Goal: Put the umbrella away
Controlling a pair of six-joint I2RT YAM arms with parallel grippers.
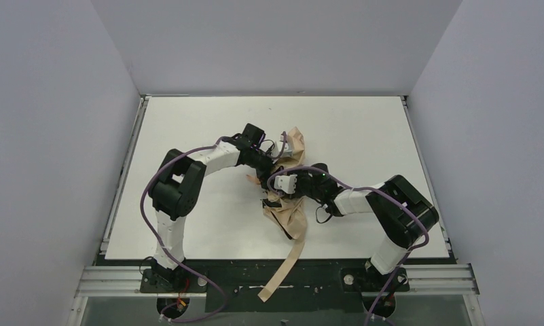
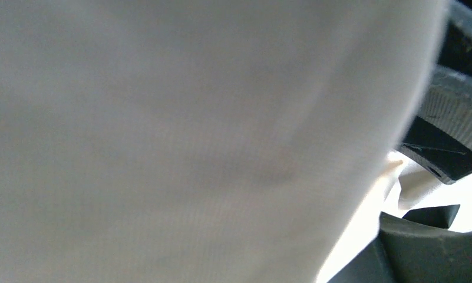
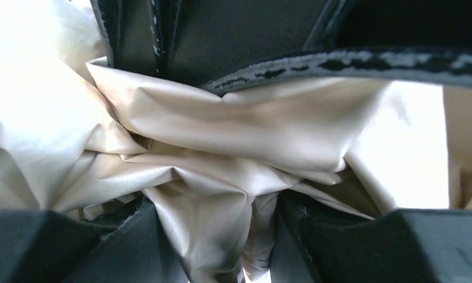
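Observation:
The umbrella (image 1: 291, 216) lies crumpled in the middle of the white table, a heap of beige fabric with a second bunch (image 1: 297, 142) rising behind both grippers. Its tan strap (image 1: 283, 267) trails over the near edge. My right gripper (image 1: 283, 185) comes in from the right. In its wrist view the right gripper (image 3: 221, 233) has a fold of umbrella fabric (image 3: 233, 130) pinched between its dark fingers (image 3: 351, 244). My left gripper (image 1: 273, 163) presses into the heap from the left. Umbrella fabric (image 2: 192, 141) fills the left wrist view and hides one of the two fingers.
The white table (image 1: 364, 129) is walled by grey panels on three sides, with a metal rail (image 1: 126, 170) along its left edge. A dark strip with both arm bases (image 1: 323, 275) runs along the near edge. Purple cables (image 1: 147, 204) loop off the arms.

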